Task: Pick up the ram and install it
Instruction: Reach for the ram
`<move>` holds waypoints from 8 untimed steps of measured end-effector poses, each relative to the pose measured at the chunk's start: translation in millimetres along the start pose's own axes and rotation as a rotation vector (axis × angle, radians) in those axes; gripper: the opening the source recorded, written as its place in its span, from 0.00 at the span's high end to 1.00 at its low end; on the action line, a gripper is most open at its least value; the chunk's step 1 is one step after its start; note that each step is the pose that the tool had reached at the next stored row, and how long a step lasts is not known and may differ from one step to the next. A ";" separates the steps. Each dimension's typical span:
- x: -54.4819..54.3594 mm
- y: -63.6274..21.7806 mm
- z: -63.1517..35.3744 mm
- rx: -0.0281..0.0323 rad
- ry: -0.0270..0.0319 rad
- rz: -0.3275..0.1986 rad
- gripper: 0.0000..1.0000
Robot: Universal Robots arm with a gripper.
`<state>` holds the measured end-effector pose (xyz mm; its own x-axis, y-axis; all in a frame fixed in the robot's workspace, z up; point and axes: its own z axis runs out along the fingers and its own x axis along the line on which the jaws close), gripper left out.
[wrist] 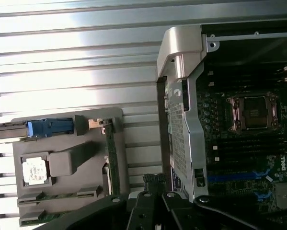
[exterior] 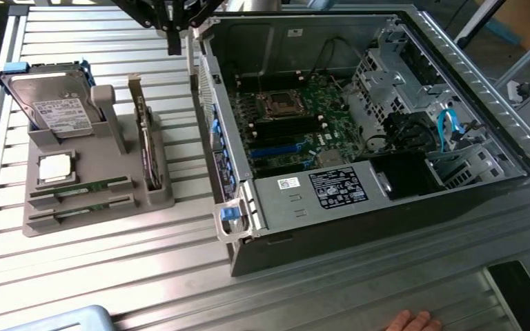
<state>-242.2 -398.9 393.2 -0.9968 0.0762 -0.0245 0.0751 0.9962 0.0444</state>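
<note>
Two ram sticks stand on edge in the front slots of a grey holder (exterior: 39, 231) on the exterior view's left: one ram (exterior: 81, 188) and a second ram (exterior: 79, 214) nearer the front. In the wrist view, the ram sticks (wrist: 57, 196) sit at the holder's edge. My gripper (exterior: 174, 47) hangs high above the table, between the holder and the open computer case (exterior: 357, 221), far from the ram. Its black fingers (wrist: 145, 211) are shut with nothing between them. The motherboard's black memory slots (exterior: 288, 129) lie beside the CPU socket (exterior: 279, 103).
The holder also carries a hard drive (exterior: 53, 107), an upright expansion card (exterior: 145, 145) and a CPU chip (exterior: 56, 167). A person's hand (exterior: 413, 322) rests at the front table edge. A blue box corner (exterior: 63, 321) and a dark object (exterior: 523, 293) sit near the front.
</note>
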 end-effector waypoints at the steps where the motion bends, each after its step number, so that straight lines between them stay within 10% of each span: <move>1: 1.9 -0.1 0.0 0.0000 0.0000 0.000 0.89; 8: 14.7 -1.1 -0.4 0.0000 0.0001 0.000 0.89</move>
<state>-257.0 -398.9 393.2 -0.9968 0.0762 -0.0245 0.0751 0.9962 0.0443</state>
